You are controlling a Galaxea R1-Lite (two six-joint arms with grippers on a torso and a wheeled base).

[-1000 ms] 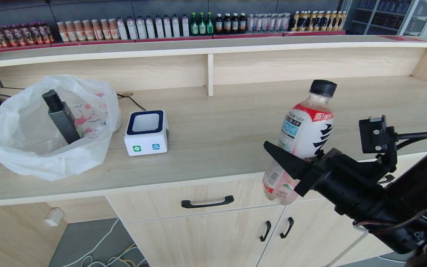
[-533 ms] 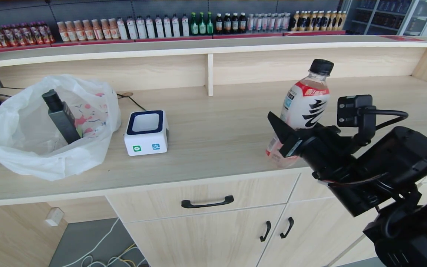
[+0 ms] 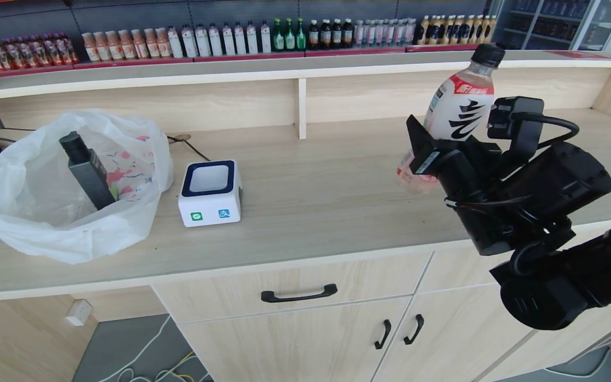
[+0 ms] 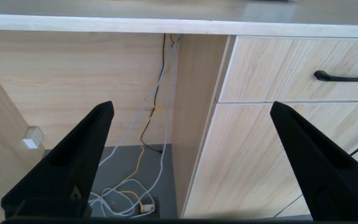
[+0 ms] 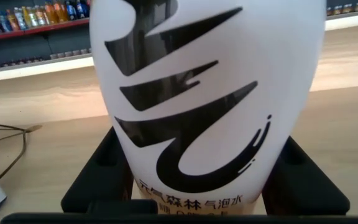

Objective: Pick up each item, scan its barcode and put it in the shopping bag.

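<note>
Bottle [image 3: 462, 106]: pale drink, black cap, white label; cap up with a slight tilt, held above the right part of the counter [image 3: 311, 201].
Right gripper [image 3: 443, 151]: clamped on the bottle's lower body.
Left gripper [image 4: 185, 162]: fingers spread wide, held back in front of the counter, higher than its top.
Scanner [image 3: 210, 192]: white box, left of centre on the counter.
Shopping bag [image 3: 35, 212]: white plastic, open, at the left end just beside the scanner; dark container [image 3: 85, 170] leaning inside.

I see the bottle [image 3: 456, 114] as clear plastic under a glossy printed label, the shopping bag [image 3: 45, 228] as thin, crinkled translucent plastic, the scanner [image 3: 210, 209] as smooth white plastic, the counter [image 3: 326, 201] as matt pale wood grain.
</note>
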